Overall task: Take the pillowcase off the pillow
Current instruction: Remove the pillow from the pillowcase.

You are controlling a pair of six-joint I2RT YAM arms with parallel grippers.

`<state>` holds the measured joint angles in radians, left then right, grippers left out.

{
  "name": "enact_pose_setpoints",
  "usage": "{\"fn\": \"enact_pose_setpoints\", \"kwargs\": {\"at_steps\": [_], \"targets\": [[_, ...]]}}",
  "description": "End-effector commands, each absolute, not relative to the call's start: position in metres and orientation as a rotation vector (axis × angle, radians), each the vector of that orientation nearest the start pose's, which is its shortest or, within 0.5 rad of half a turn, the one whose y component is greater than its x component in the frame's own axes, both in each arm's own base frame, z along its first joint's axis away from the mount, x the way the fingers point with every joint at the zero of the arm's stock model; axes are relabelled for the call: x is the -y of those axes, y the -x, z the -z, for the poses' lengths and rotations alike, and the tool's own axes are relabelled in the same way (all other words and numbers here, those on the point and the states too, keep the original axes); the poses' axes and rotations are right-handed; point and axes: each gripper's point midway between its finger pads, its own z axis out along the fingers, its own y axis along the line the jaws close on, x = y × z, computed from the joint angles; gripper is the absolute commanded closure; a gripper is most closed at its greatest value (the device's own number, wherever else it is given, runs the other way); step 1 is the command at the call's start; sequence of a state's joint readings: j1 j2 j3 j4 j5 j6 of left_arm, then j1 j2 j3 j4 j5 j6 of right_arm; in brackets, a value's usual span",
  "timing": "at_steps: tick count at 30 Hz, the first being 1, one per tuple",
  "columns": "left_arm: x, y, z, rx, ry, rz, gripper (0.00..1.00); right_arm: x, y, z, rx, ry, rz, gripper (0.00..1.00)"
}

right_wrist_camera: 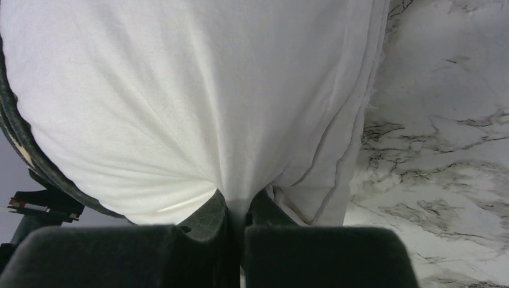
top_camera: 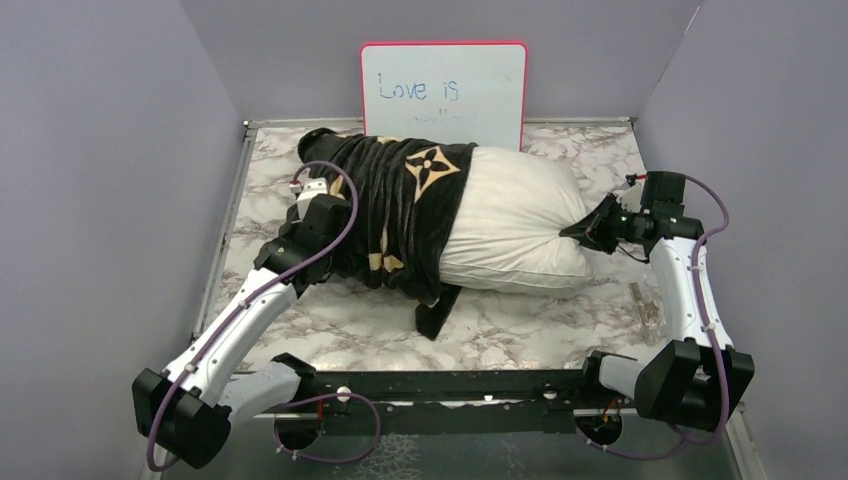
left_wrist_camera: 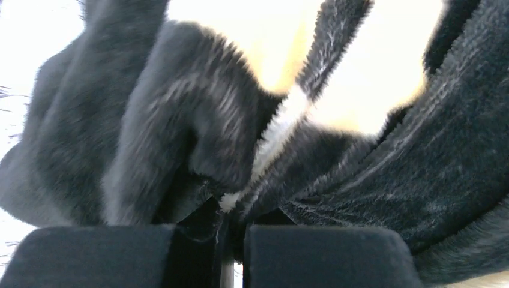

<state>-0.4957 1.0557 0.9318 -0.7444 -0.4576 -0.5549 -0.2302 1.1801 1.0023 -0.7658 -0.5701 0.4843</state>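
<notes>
Bench, marbled top, enclosure walls on three sides.

Left side: left arm reaches from its base at the near left corner, forward and inward, with the wrist lying against the left part of the pillowcase. Left wrist view: the two fingers are drawn almost together, with only a thin slit between them. A bunched fold of black pile is caught in that slit, so the left jaws are clamped on the pillowcase. Tan print shows in the folds above.

Centre: the pillowcase, black with tan flower motifs, is gathered into ridges. It sleeves only the left half of the pillow. Its open mouth runs across the pillow's middle. One black flap trails down onto the bench at the near side. The pillow lies lengthwise across the bench, and its right half is bare, white and wrinkled. A pink-framed whiteboard stands upright against the back wall, just behind the pillow.

Right side: right arm rises from the near right corner, elbow bent, wrist turned inward toward the pillow's right end. Right wrist view: the fingers are pressed together. White fabric at the pillow's end is pinched between them, so the right jaws are closed on the pillow. Marbled bench surface shows to the right of the pinch.
</notes>
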Motion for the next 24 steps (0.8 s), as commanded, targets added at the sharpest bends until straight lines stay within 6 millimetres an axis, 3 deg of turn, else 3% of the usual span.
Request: {"fn": "enact_pose_setpoints", "kwargs": {"at_steps": [1,7,12,14,19,21,24], "targets": [[0.01,-0.269,-0.215,-2.121,0.392,-0.265,1.0,-0.008,-0.306,-0.187,-2.326,-0.665,-0.58,0.99],[-0.052,-0.258,-0.259,-2.008,0.493,-0.501,1.0,-0.006,-0.307,-0.186,-2.328,-0.669,-0.566,0.99],[-0.066,-0.257,-0.26,-2.016,0.522,-0.543,1.0,-0.006,-0.306,-0.186,-2.327,-0.669,-0.559,0.99],[-0.056,-0.262,-0.256,-2.051,0.478,-0.469,0.93,-0.005,-0.306,-0.188,-2.323,-0.664,-0.551,0.99],[0.016,-0.272,-0.247,-2.15,0.266,-0.001,0.47,-0.014,-0.305,-0.19,-2.323,-0.629,-0.618,0.99],[0.041,-0.27,-0.249,-2.164,0.217,0.162,0.36,-0.019,-0.305,-0.19,-2.322,-0.618,-0.657,1.0],[0.067,-0.263,-0.258,-2.154,0.177,0.35,0.29,-0.02,-0.304,-0.188,-2.325,-0.619,-0.668,0.99]]}}
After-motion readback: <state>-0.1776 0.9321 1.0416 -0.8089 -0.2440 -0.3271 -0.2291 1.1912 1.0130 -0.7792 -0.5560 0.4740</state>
